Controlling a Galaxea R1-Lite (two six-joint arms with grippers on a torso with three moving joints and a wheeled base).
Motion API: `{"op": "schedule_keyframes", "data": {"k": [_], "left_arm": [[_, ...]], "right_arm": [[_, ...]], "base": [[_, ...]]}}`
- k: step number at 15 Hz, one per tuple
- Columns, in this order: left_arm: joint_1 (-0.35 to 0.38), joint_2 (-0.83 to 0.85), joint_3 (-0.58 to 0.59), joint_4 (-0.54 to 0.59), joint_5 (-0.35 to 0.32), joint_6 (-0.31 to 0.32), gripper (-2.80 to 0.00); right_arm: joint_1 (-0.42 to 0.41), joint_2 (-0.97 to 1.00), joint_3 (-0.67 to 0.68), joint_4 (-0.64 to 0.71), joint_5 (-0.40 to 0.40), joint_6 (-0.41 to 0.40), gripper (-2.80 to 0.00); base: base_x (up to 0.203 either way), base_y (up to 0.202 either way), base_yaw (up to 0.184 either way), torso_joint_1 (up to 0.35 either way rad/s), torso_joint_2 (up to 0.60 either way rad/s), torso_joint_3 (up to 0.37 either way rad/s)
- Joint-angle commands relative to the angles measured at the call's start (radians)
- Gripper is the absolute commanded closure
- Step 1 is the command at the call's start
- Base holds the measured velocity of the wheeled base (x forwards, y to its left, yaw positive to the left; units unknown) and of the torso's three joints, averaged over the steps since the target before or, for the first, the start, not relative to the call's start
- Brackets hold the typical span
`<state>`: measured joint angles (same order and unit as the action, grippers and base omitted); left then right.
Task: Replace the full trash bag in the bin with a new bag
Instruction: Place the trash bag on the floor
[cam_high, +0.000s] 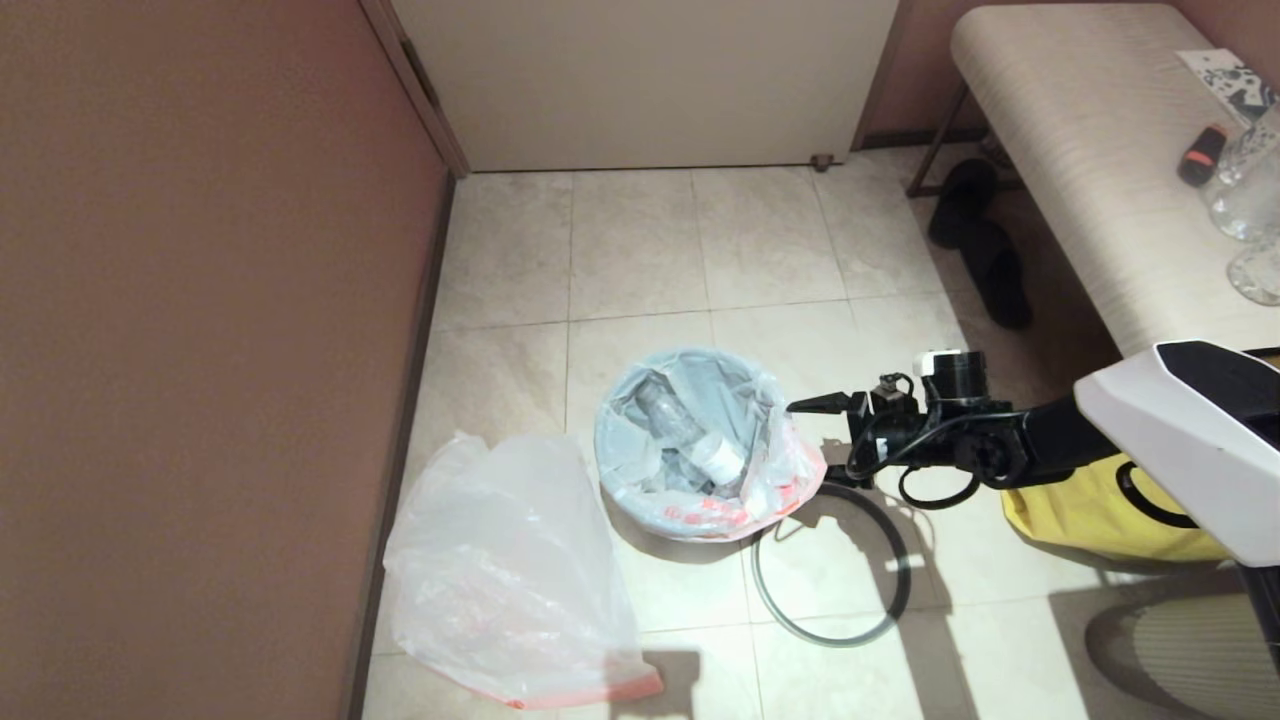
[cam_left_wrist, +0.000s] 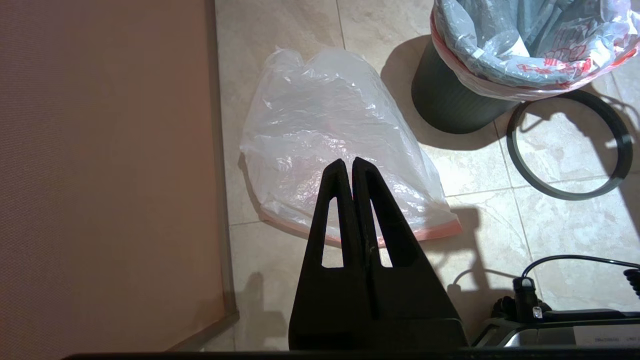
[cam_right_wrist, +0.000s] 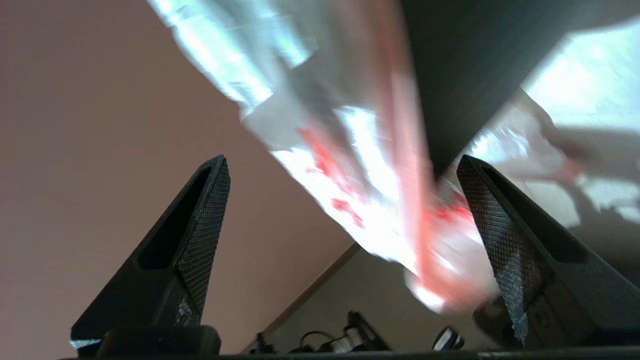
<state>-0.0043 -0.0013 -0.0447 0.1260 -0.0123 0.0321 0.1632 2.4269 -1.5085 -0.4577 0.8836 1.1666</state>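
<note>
The full trash bag (cam_high: 700, 440) lines the bin (cam_left_wrist: 445, 105), its pink-edged rim folded over the top and a plastic bottle (cam_high: 690, 430) lying inside. My right gripper (cam_high: 815, 445) is at the bin's right rim and stands open. In the right wrist view the bag's red-printed edge (cam_right_wrist: 380, 200) hangs blurred between the spread fingers (cam_right_wrist: 210, 200), beside the dark bin wall (cam_right_wrist: 450, 75). The new bag (cam_high: 510, 570) lies flat on the floor left of the bin. My left gripper (cam_left_wrist: 348, 162) hovers shut and empty over the new bag (cam_left_wrist: 325, 125). The grey hoop (cam_high: 830, 560) lies on the floor right of the bin.
A brown wall (cam_high: 200, 350) runs close along the left. A padded bench (cam_high: 1080, 150) with small objects stands at the right, black slippers (cam_high: 980, 250) beneath it. A yellow fabric bag (cam_high: 1090, 510) sits under my right arm. A closed door (cam_high: 650, 80) is behind.
</note>
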Motion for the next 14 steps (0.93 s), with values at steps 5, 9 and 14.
{"op": "schedule_keyframes", "data": {"k": [5, 9, 14], "left_arm": [[0.0, 0.001, 0.0, 0.001, 0.0, 0.0, 0.0], [0.0, 0.001, 0.0, 0.001, 0.0, 0.0, 0.0], [0.0, 0.001, 0.0, 0.001, 0.0, 0.0, 0.0]], "right_arm": [[0.0, 0.01, -0.01, -0.037, -0.027, 0.03, -2.8], [0.006, -0.028, -0.009, -0.042, 0.052, 0.151, -2.8], [0.012, -0.05, -0.011, -0.044, 0.135, 0.28, -2.8]], "base": [[0.0, 0.0, 0.0, 0.0, 0.0, 0.0], [0.0, 0.0, 0.0, 0.0, 0.0, 0.0], [0.0, 0.0, 0.0, 0.0, 0.0, 0.0]]}}
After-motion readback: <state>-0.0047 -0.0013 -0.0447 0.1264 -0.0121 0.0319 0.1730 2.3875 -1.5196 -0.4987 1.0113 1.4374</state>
